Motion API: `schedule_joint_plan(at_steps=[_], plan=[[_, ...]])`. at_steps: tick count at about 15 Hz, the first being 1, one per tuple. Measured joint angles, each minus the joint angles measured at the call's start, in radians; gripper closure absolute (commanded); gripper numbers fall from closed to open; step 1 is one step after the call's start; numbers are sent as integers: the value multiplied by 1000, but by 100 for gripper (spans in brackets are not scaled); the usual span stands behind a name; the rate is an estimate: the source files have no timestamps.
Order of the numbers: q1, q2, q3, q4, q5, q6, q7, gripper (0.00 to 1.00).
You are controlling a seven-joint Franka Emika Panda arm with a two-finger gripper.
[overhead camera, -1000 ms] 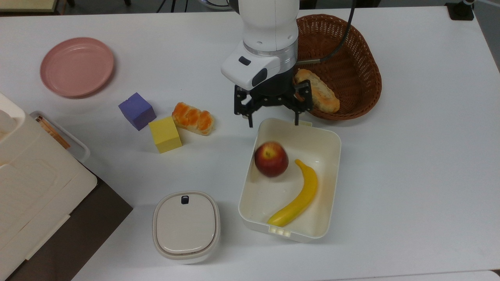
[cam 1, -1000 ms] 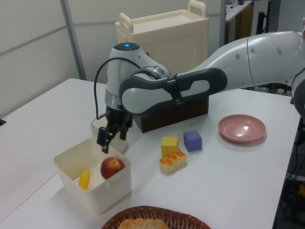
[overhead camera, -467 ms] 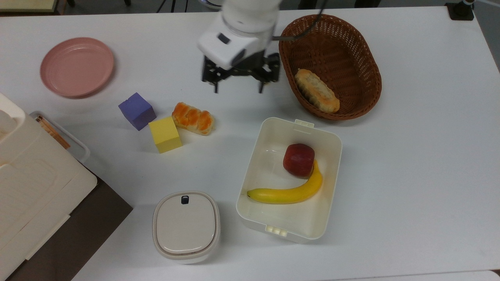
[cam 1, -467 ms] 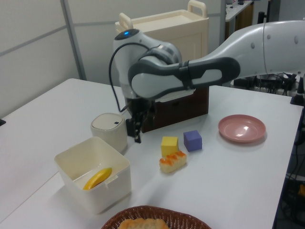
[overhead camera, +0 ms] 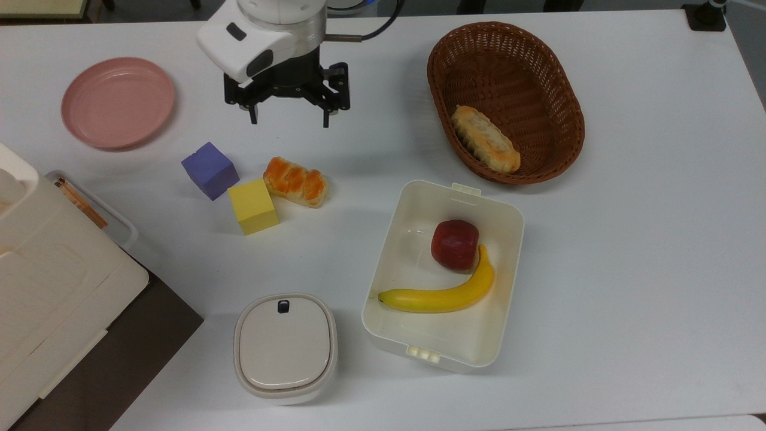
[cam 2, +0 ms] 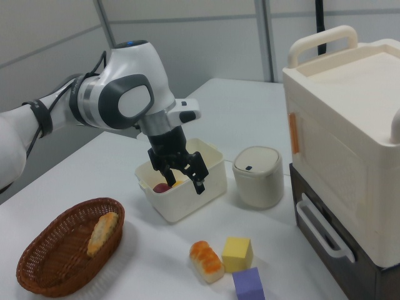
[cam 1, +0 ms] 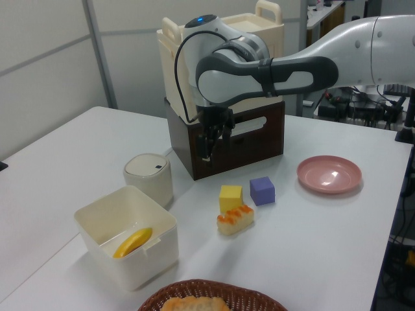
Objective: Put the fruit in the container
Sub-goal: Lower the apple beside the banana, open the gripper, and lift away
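Note:
The fruit, a dark red apple (overhead camera: 455,244), lies inside the container (overhead camera: 518,251), a cream-white rectangular tub, and touches a yellow banana (overhead camera: 443,296). In the right view a bit of the apple (cam 2: 162,187) peeks over the tub wall (cam 2: 187,203). In the left view the tub (cam 1: 139,265) hides it, and the banana (cam 1: 133,241) shows. My gripper (overhead camera: 289,120) hangs open and empty above the table at the top view's upper left, well away from the tub. It also appears in the left view (cam 1: 207,154) and the right view (cam 2: 179,179).
A wicker basket (overhead camera: 508,72) with a bread loaf (overhead camera: 485,139) stands beyond the tub. An orange-glazed roll (overhead camera: 296,181), yellow cube (overhead camera: 253,205) and purple cube (overhead camera: 209,169) lie below the gripper. A pink plate (overhead camera: 118,102), white lidded box (overhead camera: 285,347) and large cream case (overhead camera: 48,281) are further left.
The open gripper has risen and swung from over the tub toward the top view's upper left. The apple dropped, rolled and settled against the banana, which turned.

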Motion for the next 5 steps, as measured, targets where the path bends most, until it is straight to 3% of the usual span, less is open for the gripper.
schedule_joint_plan(at_steps=[5], plan=[[-19,0,1,0,9,-1,-33,0]])
